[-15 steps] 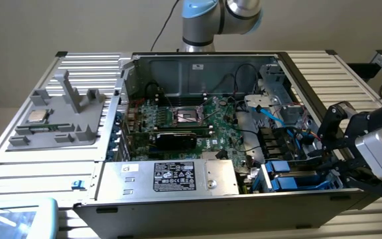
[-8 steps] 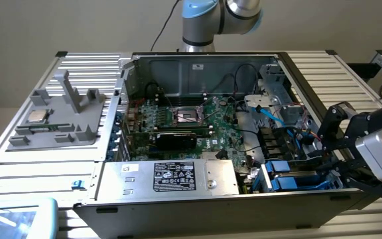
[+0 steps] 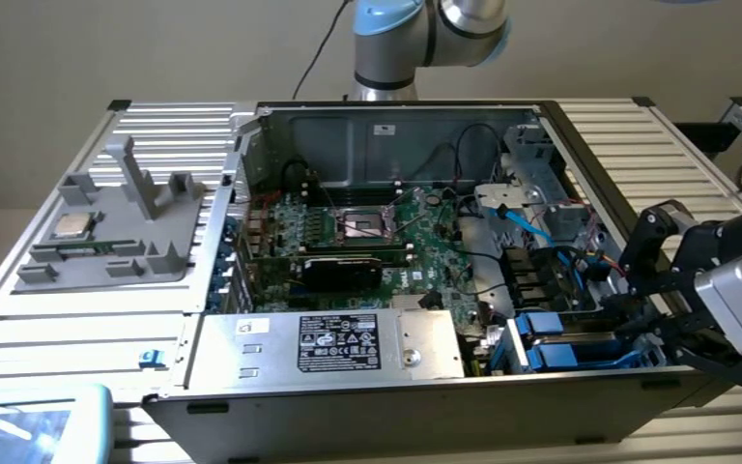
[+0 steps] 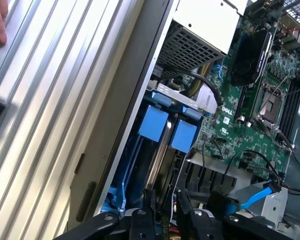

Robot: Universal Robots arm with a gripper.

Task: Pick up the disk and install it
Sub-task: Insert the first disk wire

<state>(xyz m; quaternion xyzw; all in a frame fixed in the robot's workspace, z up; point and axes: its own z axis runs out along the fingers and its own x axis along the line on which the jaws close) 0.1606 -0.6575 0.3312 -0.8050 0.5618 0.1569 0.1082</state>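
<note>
Closest, my gripper hangs over the drive bay, seemingly aligned so the disk seats straight; whether I grasp it, I cannot tell.

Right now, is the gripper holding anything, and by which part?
Cannot tell: the gripper is at the blue-framed disk inside the computer case, and any contact is hidden.

Tight drive bay, cables seemingly close beside

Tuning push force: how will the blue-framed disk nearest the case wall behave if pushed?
The disk looks metal-bodied: probably stiff, heavy for its size. Its blue plastic carrier likely flexes; wedged upright, it should slide, not tip.
</note>
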